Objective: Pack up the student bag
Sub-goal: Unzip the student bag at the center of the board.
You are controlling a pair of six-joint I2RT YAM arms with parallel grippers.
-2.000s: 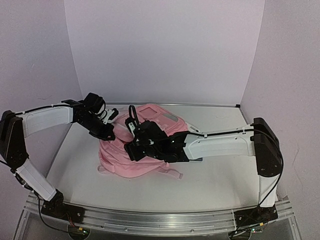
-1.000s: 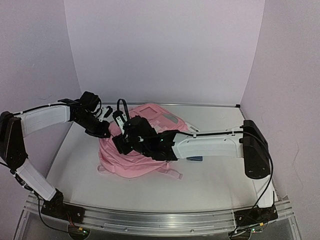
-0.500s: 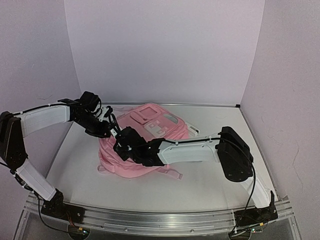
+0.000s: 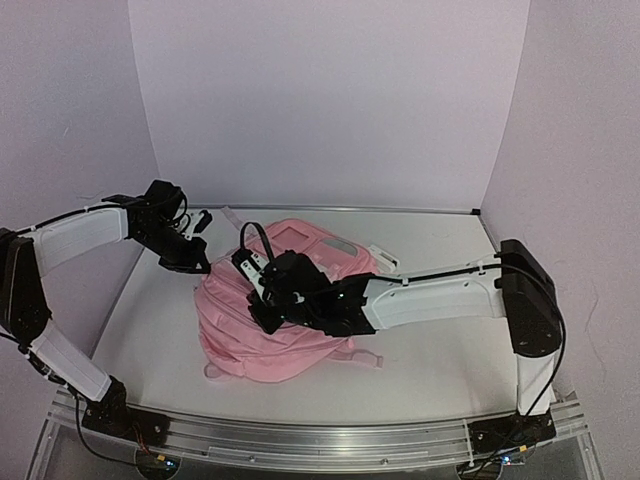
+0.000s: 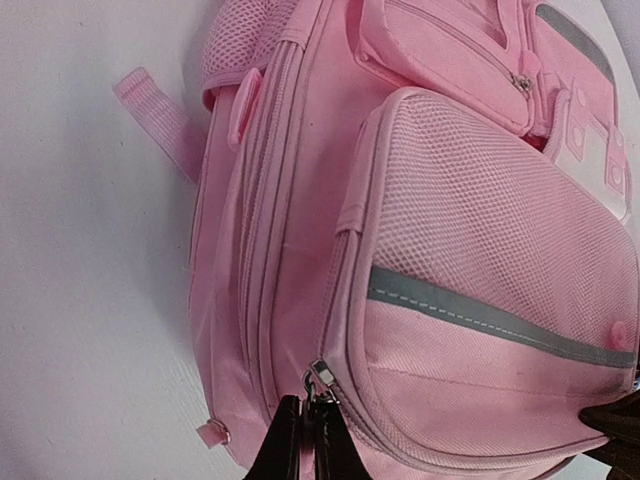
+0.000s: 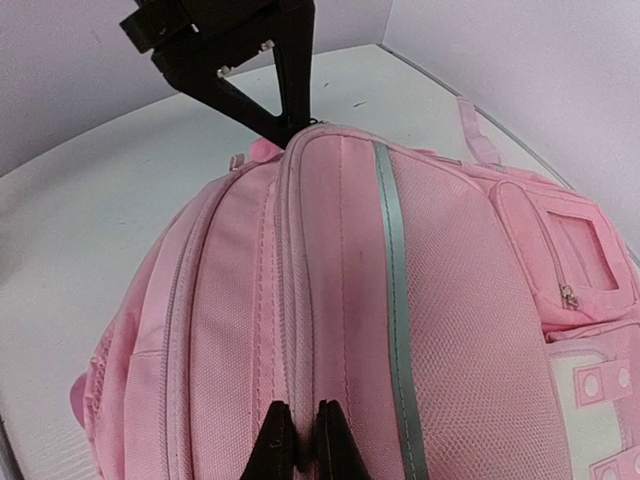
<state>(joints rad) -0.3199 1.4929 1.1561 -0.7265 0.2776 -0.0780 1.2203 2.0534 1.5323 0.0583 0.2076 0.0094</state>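
As we find it: one pink bag (image 4: 262,342), lying centre-left on the table (image 4: 440,345).
We log the left gripper (image 5: 308,442) pinched tight on a zip pull (image 5: 316,377) at its far-left edge, the right gripper (image 6: 297,442) clamped on its zip seam (image 6: 293,320).
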